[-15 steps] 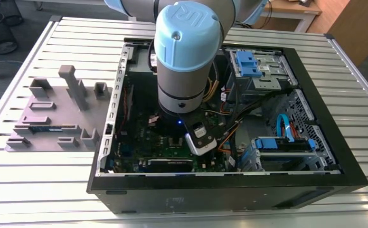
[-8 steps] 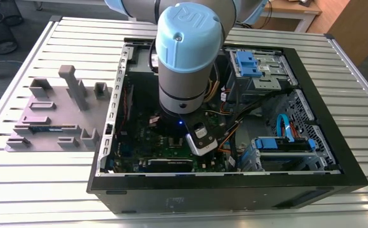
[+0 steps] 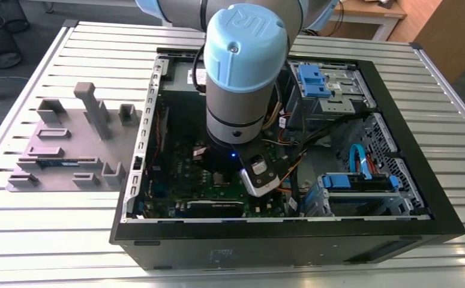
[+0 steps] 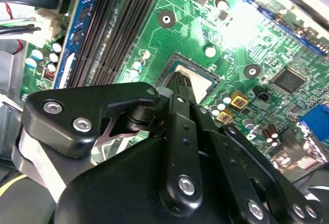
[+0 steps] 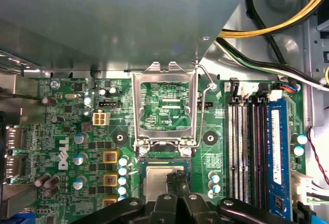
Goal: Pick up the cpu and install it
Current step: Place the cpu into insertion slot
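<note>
Arm [image 3: 244, 72] reaching straight down into the open computer case [image 3: 424, 198]. In the first wrist view the hand [image 5: 178, 181], fingers drawn together, stands directly over the cpu [image 5: 154, 182], tips at its silvery top. The cpu lies flat in the motherboard [image 5: 67, 131] socket, just beside the swung-open retention frame [image 5: 137, 111].
</note>
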Robot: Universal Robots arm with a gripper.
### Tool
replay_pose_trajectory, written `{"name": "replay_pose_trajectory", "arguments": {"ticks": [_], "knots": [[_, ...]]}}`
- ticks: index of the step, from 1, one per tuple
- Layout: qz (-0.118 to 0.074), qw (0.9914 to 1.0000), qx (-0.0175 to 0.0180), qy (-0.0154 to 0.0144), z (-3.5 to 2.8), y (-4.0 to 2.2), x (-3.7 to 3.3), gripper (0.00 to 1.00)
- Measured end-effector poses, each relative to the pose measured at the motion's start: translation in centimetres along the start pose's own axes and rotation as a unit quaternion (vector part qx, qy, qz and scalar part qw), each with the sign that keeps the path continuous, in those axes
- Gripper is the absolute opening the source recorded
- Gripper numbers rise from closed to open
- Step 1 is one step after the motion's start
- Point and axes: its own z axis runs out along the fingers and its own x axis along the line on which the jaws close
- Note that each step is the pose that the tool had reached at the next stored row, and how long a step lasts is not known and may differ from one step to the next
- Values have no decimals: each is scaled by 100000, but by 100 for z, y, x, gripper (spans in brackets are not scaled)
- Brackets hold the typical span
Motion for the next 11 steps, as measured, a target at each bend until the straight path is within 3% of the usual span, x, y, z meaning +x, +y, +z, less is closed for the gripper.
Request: {"name": "replay_pose_trajectory", "arguments": {"ticks": [7,11], "knots": [[1,100000,-66,3,10,-3,32,11],[6,100000,-59,6,7,-36,32,11]]}}
